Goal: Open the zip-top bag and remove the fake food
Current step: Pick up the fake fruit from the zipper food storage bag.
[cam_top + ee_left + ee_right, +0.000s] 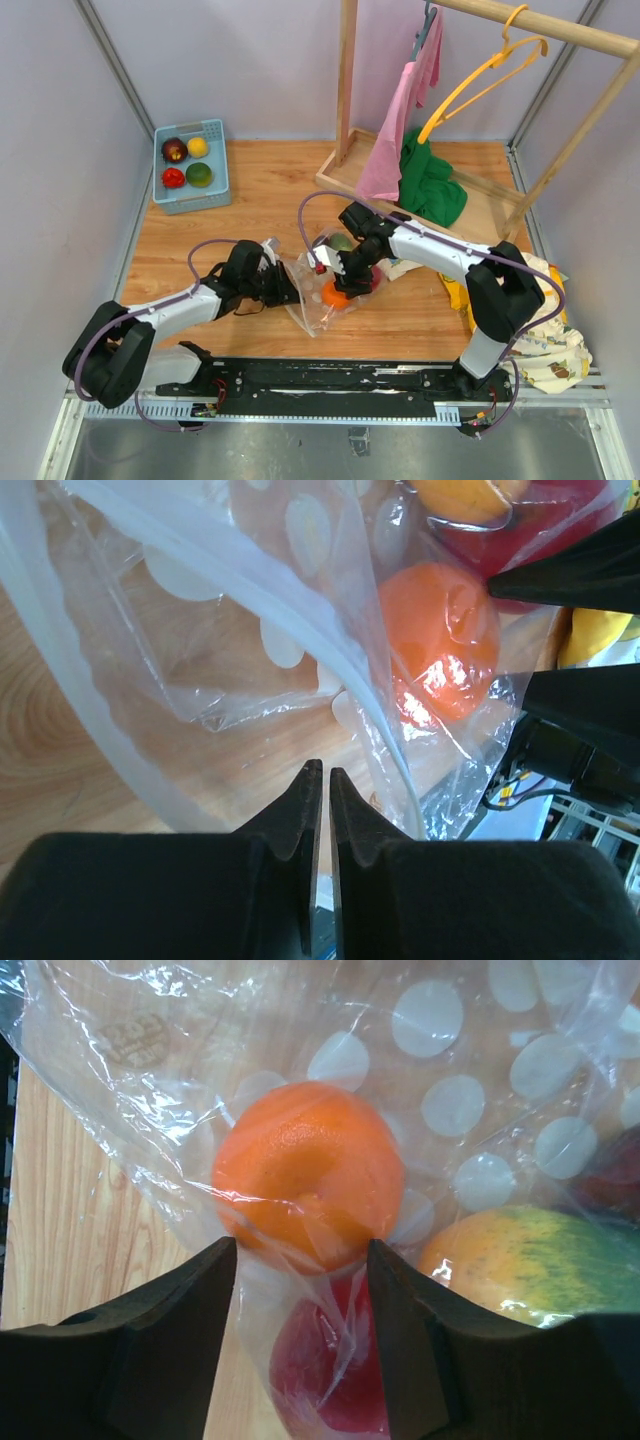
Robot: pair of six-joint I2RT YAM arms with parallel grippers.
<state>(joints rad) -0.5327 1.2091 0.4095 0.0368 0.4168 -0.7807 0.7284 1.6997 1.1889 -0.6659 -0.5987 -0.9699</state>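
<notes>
The zip-top bag (pixel 310 308) lies on the desk (pixel 250 190) in the middle of the top view, between the two arms. The fake food (pixel 337 293) is inside it: an orange fruit (pixel 305 1170), a red fruit (pixel 335 1380) under it, and a yellow-green fruit (pixel 530 1260) at the lower right of the right wrist view. The bag is see-through with pale dots. Its white zip strip (pixel 250 575) runs from the upper left down to the middle of the left wrist view.

The left tool (pixel 325 772) sits at the left side of the bag. Its two fingers are almost together, with only a thin slit between them. The plastic is right at the tips, but I cannot tell if any of it is pinched.

The right tool (pixel 300 1245) is about half open. Its fingers stand on the two sides of the bottom of the orange fruit, outside the plastic. I cannot tell if they press on it.

A blue basket (pixel 222 160) in the upper left of the top view holds four more fruits. A pink cloth (pixel 395 140) hangs on a wooden rack (pixel 346 80) at the upper right, and a green cloth lies on the rack's base. A yellow and white cloth (pixel 545 335) lies at the lower right
</notes>
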